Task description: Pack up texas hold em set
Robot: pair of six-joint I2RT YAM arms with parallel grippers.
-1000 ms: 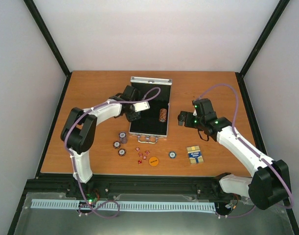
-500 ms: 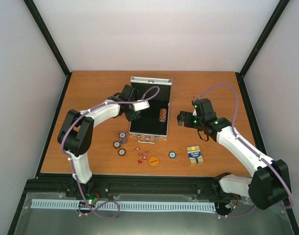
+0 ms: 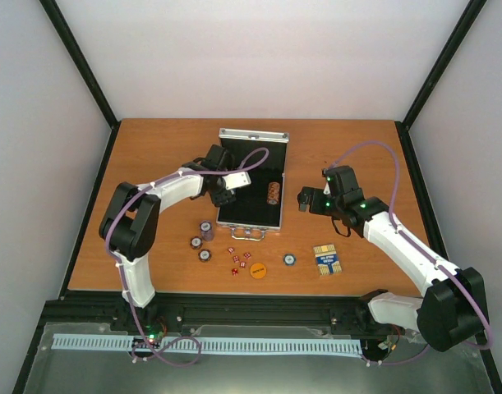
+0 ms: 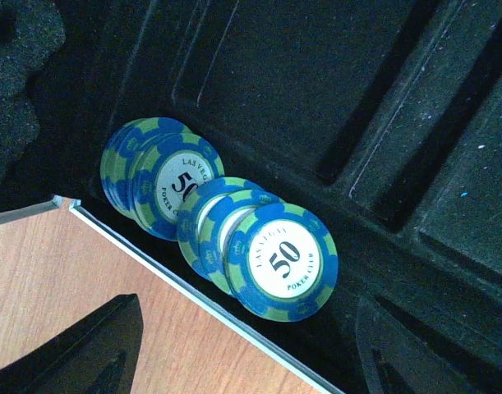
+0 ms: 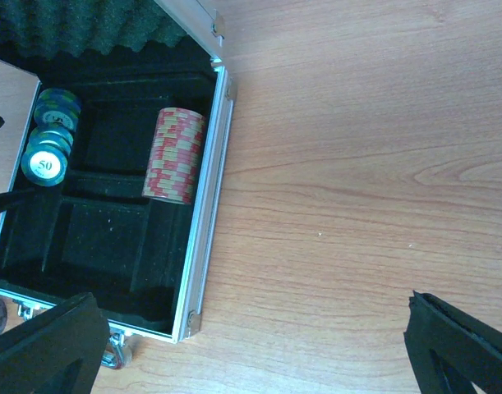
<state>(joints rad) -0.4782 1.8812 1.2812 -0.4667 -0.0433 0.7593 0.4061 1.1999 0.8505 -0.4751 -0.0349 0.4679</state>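
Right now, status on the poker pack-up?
Left fingers open, empty, over case. Right fingers open, empty, beside it. Blue chips, red stack in; loose chips, dice, orange disc, deck on table.

Looking like a robot lab test cell, not anyone's home: plain white panels (image 3: 259,57) and black frame struts (image 3: 80,64) are boxing in a wooden table (image 3: 152,156), with a cabled left arm (image 3: 164,187) and right arm (image 3: 398,238) sitting bolted along a black base rail (image 3: 259,310).
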